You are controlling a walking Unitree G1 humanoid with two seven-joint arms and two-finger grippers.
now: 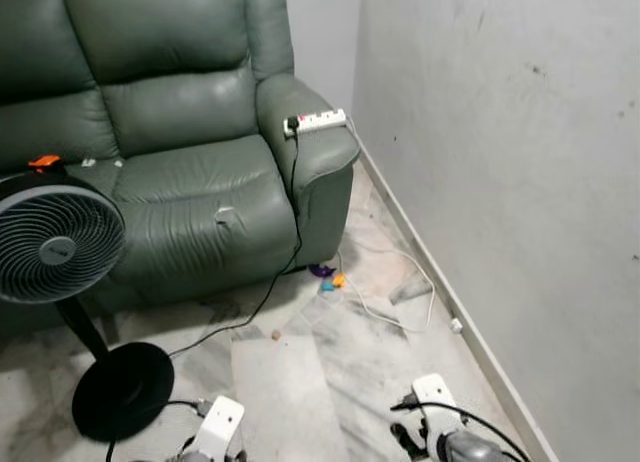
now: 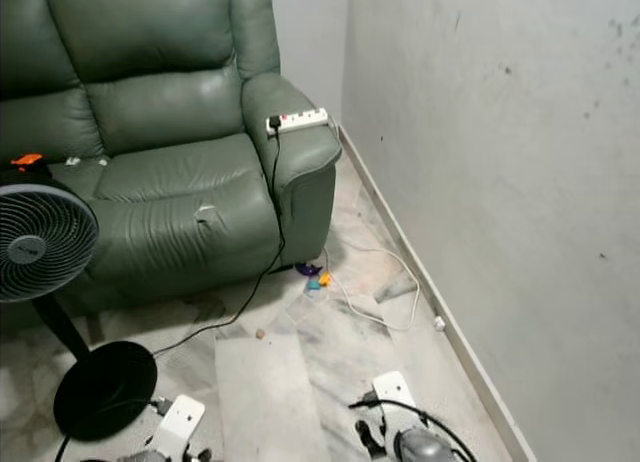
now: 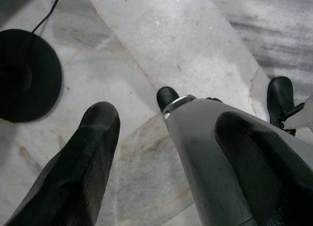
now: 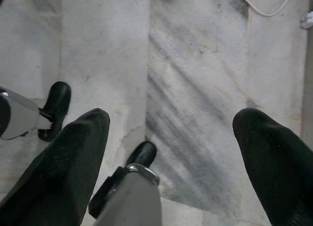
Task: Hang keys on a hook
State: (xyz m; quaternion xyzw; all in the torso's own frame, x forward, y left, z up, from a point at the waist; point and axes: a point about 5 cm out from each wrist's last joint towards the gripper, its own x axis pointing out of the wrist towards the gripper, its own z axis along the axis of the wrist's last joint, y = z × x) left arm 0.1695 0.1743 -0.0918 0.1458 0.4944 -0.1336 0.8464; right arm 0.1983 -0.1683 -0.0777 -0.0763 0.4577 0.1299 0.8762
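Marble-floored corner beside a bare grey wall [image 1: 500, 162], both arms hanging low.
Nearest, left gripper [image 3: 166, 121] and right gripper [image 4: 173, 121] spread wide, holding nothing. Farther ahead, nearer the right arm, a small purple-orange-blue cluster [image 1: 328, 275] on the floor: possibly the keys, too small to tell. White cable [image 1: 400, 322] looping alongside, fan [image 1: 55, 244] standing left. Beyond, power strip [image 1: 318, 121] on the green sofa [image 1: 190, 182]. Hook's place: cannot tell.

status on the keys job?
Both grippers open, empty, hanging low over the marble floor. No keys or hook sighted. Sofa, standing fan, loose cables ahead.
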